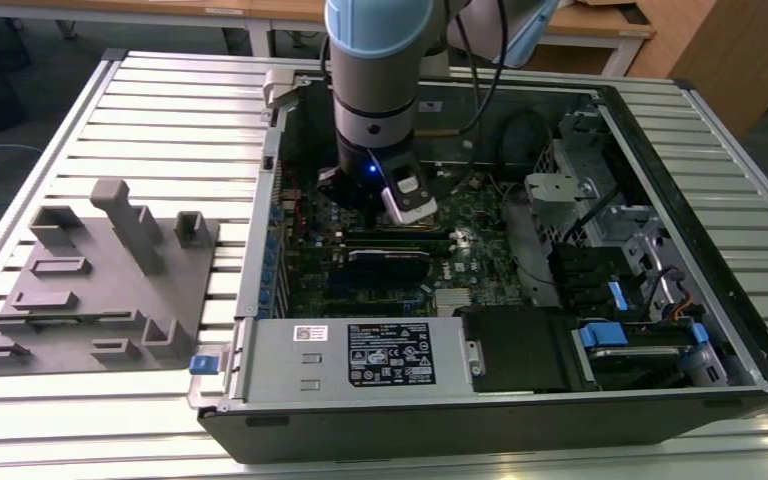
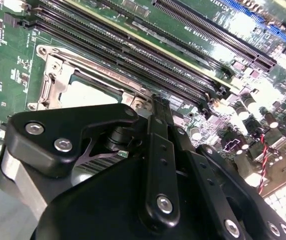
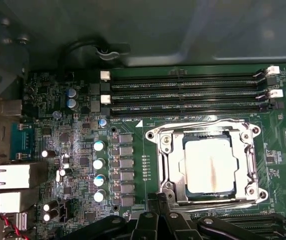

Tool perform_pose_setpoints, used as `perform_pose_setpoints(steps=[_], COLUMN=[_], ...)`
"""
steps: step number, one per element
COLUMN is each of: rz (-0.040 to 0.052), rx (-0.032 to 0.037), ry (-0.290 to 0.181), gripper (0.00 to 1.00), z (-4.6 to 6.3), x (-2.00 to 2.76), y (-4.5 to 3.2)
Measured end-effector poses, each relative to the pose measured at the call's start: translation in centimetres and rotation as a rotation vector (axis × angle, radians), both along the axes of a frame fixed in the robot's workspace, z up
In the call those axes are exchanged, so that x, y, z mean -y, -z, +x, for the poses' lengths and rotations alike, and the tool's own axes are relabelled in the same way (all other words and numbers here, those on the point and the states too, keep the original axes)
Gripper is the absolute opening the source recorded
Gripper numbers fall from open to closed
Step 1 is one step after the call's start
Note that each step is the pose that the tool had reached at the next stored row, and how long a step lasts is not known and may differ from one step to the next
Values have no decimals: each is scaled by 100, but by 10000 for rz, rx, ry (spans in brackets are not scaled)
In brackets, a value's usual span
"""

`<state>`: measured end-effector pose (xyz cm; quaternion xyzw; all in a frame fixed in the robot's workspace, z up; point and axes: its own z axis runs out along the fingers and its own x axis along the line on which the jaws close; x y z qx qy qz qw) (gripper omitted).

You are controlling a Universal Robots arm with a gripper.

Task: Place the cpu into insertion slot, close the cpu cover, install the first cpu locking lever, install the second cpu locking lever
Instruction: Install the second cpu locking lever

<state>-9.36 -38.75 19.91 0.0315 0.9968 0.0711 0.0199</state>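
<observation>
Item: my tool (image 1: 408, 205), lowered inside the open computer case (image 1: 704, 330) on the slatted table (image 1: 157, 110), close above the motherboard (image 3: 132, 160). It is closed and holds nothing.
Item: cpu (image 3: 209, 166), seated in the insertion slot (image 3: 169, 165).
Item: cpu cover (image 3: 249, 155), lying down flat around the chip.
Item: grey fixture block (image 1: 97, 285), on the table beside the case.

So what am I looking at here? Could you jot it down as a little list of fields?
Setting: open computer case on a slatted metal table
Arm: reaching down into the case, over the motherboard
Claw: close beside the insertion slot
Cpu: seated in the slot
Cpu cover: down, framing the cpu
Beside the case: grey parts holder
</observation>
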Motion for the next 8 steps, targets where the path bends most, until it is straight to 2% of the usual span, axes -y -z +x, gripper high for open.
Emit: perform_pose_setpoints(steps=[8], rz=[65], rx=[-1], ry=[1], gripper=[11], z=[-19], x=[16], y=[32])
